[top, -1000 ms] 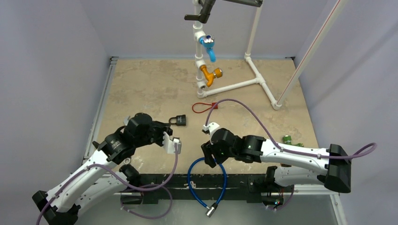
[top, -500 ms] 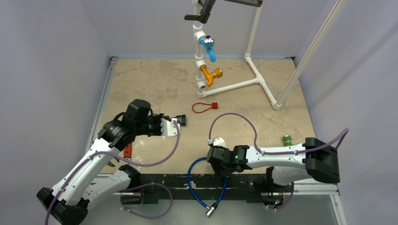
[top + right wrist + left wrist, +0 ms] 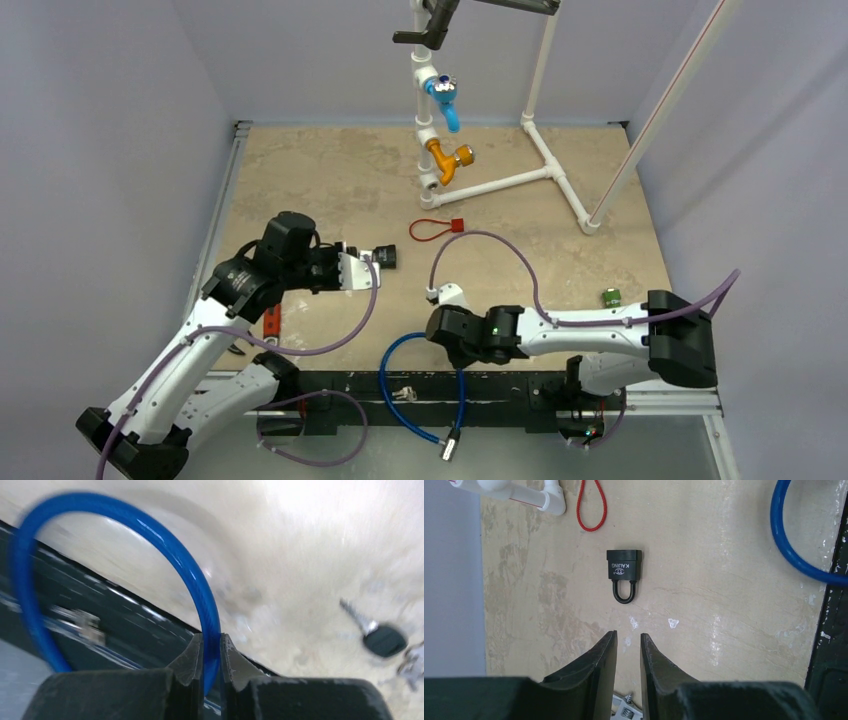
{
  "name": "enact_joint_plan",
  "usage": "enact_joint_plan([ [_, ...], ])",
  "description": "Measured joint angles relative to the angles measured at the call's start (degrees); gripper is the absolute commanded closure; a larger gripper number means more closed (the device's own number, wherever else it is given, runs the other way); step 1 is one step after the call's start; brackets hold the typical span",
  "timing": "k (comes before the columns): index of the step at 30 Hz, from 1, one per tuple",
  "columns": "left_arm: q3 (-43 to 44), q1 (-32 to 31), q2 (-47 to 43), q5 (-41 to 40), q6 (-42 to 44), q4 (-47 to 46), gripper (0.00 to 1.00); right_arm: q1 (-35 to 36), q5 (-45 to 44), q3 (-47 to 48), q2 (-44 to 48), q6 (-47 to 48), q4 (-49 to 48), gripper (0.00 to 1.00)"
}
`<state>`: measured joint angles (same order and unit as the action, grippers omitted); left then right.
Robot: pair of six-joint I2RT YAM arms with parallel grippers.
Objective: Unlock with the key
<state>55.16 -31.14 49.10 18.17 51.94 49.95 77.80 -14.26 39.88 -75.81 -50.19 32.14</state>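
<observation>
The right claw (image 3: 210, 652) has just snapped shut on the blue cable (image 3: 165, 555), so the key (image 3: 382, 640) lies unpicked on the table (image 3: 300, 540) beside it, while the left claw (image 3: 628, 641), slightly open and empty, waits near the padlock (image 3: 624, 567).

- The left arm (image 3: 197, 343) and right arm (image 3: 590, 335) wore white shells with black joints.
- Purple cables (image 3: 480, 236) looped along each.
- A green light (image 3: 492, 328) glowed on the right arm.
- The left gripper (image 3: 628, 645) had black, tapered fingers.
</observation>
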Motion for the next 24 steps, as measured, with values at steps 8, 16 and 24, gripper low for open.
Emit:
enact_joint_plan([
  [8,0.2,0.0,-2.1,0.7,-0.7,0.7,0.82,-11.2,-0.1,18.6,-1.1,20.1,-2.3,1.0],
  [16,0.2,0.3,-3.7,1.4,-1.9,1.2,0.83,-21.5,6.6,35.5,-17.3,36.7,-4.5,1.0],
  [24,-1.3,0.4,-6.4,1.8,-1.8,1.7,0.78,-22.3,7.7,41.1,-33.7,44.3,-6.0,0.7],
])
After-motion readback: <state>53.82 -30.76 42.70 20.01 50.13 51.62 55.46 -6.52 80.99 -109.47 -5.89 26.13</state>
